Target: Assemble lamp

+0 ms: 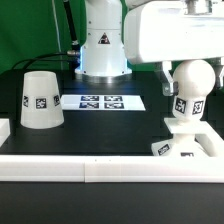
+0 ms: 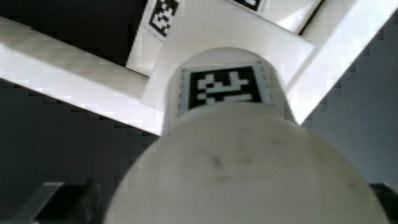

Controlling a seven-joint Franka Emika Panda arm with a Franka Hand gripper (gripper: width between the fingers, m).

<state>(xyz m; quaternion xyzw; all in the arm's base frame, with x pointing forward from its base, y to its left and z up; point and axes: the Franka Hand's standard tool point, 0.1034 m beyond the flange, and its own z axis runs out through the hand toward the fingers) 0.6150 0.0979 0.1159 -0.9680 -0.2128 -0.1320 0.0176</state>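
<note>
White end effector (image 1: 190, 68): right over the bulb, fingers each side of it; can't tell if clamped or apart.
Bulb (image 1: 192, 86): just below, btwn the fingers; long axis runs up-down.
Base (image 1: 195, 132): under the stem, which seems to sit in it; on the bench (image 1: 110, 128), ext. view's right.
Shade (image 1: 40, 100): well apart, ext. view's left.
Next move (guess): along the stem, straight down.

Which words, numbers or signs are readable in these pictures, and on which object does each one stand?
No words or numbers can be read.
Triangle sign, inside too small to read: robot pedestal.
Black-and-white square tags, patterns without text: shade, bulb, base, marker board.
</note>
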